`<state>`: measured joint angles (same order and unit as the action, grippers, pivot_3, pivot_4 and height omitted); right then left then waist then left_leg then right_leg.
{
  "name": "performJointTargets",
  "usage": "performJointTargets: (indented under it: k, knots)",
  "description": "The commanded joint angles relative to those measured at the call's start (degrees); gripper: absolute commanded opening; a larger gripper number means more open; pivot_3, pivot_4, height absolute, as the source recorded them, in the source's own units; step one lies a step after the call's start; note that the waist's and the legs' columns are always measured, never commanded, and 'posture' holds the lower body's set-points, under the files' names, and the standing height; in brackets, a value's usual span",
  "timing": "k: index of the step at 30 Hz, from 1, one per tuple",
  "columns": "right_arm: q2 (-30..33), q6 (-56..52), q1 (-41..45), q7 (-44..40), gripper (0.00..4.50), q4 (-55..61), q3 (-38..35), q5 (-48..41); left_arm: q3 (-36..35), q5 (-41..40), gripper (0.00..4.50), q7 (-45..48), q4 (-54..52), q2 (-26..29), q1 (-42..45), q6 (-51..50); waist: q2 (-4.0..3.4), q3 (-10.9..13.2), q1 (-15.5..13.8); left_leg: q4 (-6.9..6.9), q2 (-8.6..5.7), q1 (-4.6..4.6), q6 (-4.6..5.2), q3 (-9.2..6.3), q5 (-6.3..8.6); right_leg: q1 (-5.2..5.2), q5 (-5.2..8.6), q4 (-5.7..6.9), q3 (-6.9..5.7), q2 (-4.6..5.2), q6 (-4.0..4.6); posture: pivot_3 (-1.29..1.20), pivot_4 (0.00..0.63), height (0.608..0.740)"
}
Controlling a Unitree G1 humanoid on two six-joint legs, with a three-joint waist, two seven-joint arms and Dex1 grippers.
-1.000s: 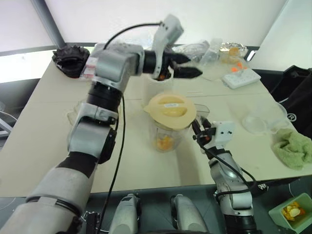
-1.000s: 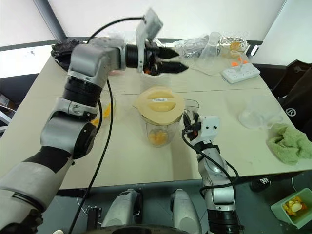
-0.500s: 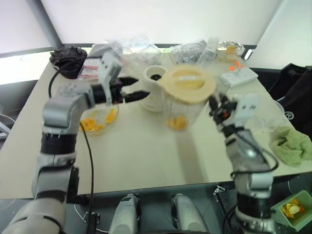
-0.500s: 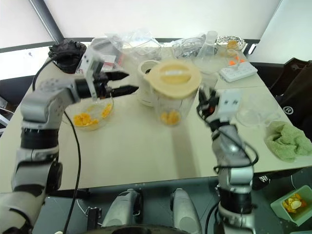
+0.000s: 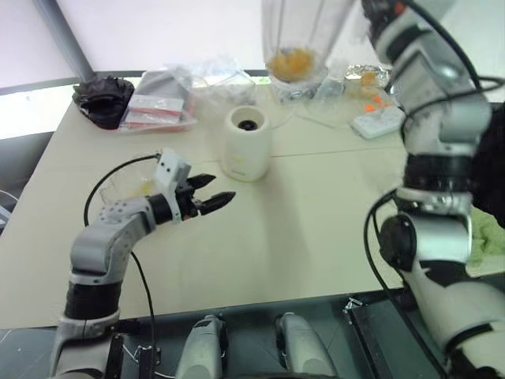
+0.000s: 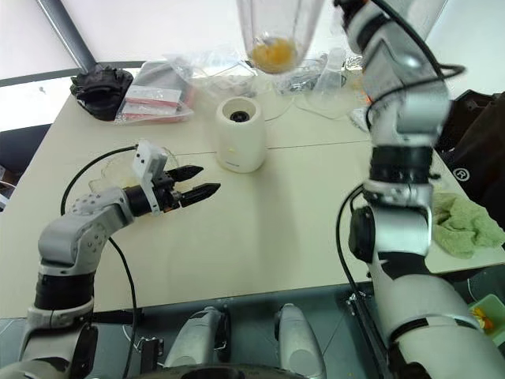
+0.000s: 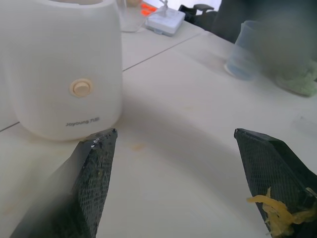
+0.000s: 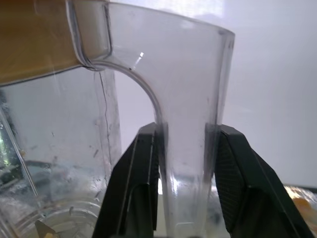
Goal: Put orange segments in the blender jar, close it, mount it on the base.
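In the head views, the right arm is holding the blender jar point(image 5: 296, 35) high in the air, well above the table point(image 5: 316, 229), with orange segments point(image 5: 290, 61) sitting in its bottom. The base point(image 5: 246, 144) is standing on the table below and in front of it. The left gripper point(image 5: 213, 195) is hovering low over the table just beside the base, its fingers spread and empty.

In the left wrist view, the two fingers point(image 7: 94, 168) are standing wide apart, with the base close ahead and a scrap of pulp sticking to one finger.

In the right wrist view, the right gripper point(image 8: 185, 153) is clamping the jar's clear handle between both fingers.
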<state>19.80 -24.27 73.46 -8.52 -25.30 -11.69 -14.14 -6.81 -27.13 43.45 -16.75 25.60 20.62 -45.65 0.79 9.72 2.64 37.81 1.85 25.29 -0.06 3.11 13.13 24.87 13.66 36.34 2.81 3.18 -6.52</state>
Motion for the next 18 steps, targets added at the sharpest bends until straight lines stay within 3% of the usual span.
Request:
performJointTargets:
  k: [1,7,18]
  knots:
    - [-1.3,10.2,5.3,-1.3,1.07,-11.9,0.2,1.8,-2.5,-3.4,3.94,-1.5,-4.4,0.4,-1.0,-0.3,0.00,0.0,-0.1,-0.03,0.00,0.01,0.00,-0.03,0.00,0.00,0.00,0.00,-0.01,-0.01,0.00,0.00,0.150,0.740]
    - [-5.9,23.2,9.0,-1.3,1.07,-32.1,0.5,3.7,-4.1,-5.7,3.94,-5.7,-9.3,0.9,-4.9,-1.6,0.00,0.0,0.0,-0.04,-0.06,0.09,-0.01,0.02,0.00,0.01,-0.02,-0.11,0.01,0.19,-0.01,0.00,0.150,0.740]
    - [-8.2,29.1,9.1,-1.8,1.07,-39.9,-0.1,4.2,-3.2,-7.5,3.94,-8.3,-10.6,2.0,-6.9,-0.7,-0.02,0.0,0.0,-0.07,-0.06,0.02,-0.06,0.00,-0.02,-0.02,-0.05,-0.10,-0.05,0.23,0.05,0.00,0.150,0.740]
